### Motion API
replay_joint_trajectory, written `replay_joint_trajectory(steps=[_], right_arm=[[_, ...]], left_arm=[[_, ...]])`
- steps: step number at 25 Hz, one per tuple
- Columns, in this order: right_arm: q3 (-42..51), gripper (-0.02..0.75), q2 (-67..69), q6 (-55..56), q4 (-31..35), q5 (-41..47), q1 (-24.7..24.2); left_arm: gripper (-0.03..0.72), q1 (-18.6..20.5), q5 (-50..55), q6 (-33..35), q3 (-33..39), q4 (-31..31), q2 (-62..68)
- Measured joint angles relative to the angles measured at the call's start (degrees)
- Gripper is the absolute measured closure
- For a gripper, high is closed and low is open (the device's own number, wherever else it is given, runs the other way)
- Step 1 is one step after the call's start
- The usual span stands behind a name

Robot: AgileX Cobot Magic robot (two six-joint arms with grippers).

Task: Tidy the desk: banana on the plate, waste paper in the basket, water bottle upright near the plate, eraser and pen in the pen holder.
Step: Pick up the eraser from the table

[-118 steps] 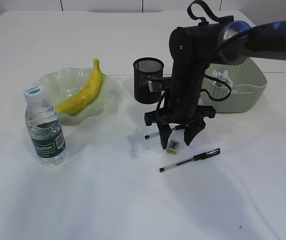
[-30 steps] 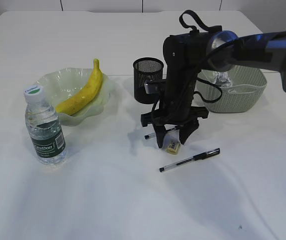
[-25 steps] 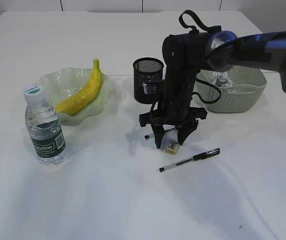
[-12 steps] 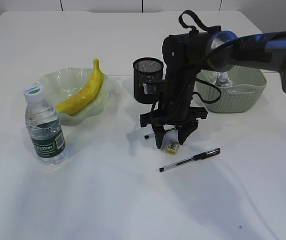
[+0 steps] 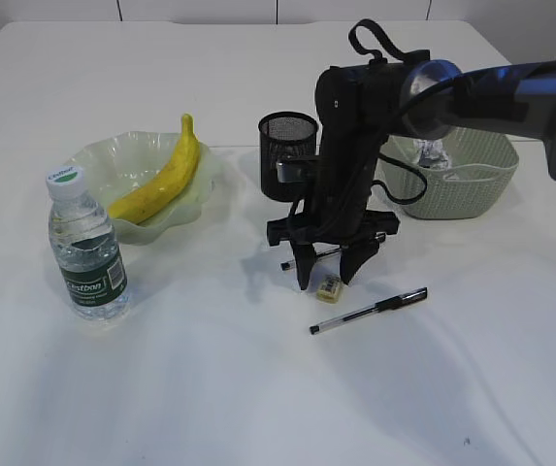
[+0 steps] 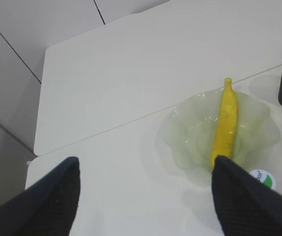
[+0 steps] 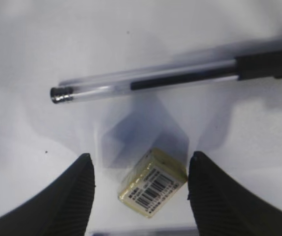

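Black right end effector [image 5: 322,278] low over the eraser [image 5: 328,286], jaws apart on either side of it.
In the right wrist view the eraser [image 7: 152,182] lies on the white bench [image 5: 258,388] between the two fingers [image 7: 72,196], barcode face up, its right corner touched by the right one; a clear pen [image 7: 180,76] lies just beyond it, and a second pen [image 5: 369,311] rests on the bench nearby. The left end effector [image 6: 145,196] hangs apart, high above the banana [image 5: 161,180], which lies on the plate [image 5: 98,160]. The water bottle [image 5: 85,248] stands upright beside the plate. The mesh pen holder [image 5: 283,155] stands behind the arm, with waste paper [image 5: 431,149] in the basket [image 5: 462,189].
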Motion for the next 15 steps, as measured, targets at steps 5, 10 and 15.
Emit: replay_joint_trajectory(steps=[5,10,15], right_arm=[[0.00,0.290,0.00,0.00,3.07,0.00,0.00],[0.00,0.290,0.00,0.00,2.77,0.00,0.07],[0.00,0.291,0.00,-0.01,0.33,0.00,0.07]], left_arm=[[0.096,0.00,0.00,0.00,0.00,0.10,0.00],[0.096,0.00,0.00,0.00,0.00,0.10,0.00],[0.096,0.00,0.00,0.00,0.00,0.10,0.00]])
